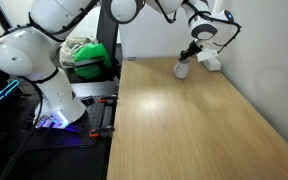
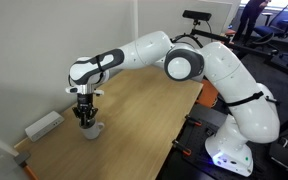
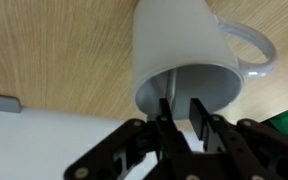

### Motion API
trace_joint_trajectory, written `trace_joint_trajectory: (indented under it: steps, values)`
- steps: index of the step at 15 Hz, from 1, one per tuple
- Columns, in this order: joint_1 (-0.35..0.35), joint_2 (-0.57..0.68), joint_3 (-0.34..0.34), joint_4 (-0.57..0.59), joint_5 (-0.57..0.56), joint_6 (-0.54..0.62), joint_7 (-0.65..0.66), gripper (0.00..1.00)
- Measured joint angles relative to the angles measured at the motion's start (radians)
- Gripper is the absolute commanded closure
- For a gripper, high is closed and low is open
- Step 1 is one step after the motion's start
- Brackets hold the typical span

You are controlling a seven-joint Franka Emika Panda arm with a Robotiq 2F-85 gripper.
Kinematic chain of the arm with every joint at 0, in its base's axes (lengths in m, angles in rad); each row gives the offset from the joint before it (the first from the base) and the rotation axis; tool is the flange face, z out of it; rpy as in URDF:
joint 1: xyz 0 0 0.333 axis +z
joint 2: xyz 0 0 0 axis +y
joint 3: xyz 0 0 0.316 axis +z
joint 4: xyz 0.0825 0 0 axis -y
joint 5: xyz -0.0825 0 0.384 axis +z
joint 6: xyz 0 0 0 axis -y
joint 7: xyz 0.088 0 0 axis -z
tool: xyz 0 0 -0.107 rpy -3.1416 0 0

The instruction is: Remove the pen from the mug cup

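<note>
Arm: reaches out over the wooden table [image 2: 144, 120], wrist pointing down at a tilt at frame left.
Gripper [image 2: 86, 114]: narrow, at the mug's mouth; grip unclear.
Mug cup [image 2: 91, 129]: upright directly beneath.
Pen [image 3: 171, 84]: thin stick inside the mug.

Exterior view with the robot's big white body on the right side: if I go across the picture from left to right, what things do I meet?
white block → mug → robot base
</note>
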Motion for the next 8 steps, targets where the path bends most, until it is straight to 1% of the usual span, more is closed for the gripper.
trace_joint_trajectory:
  steps: [8]
  values:
    - [0.000,0.005,0.003,0.000,0.000,-0.011,0.000,0.72]
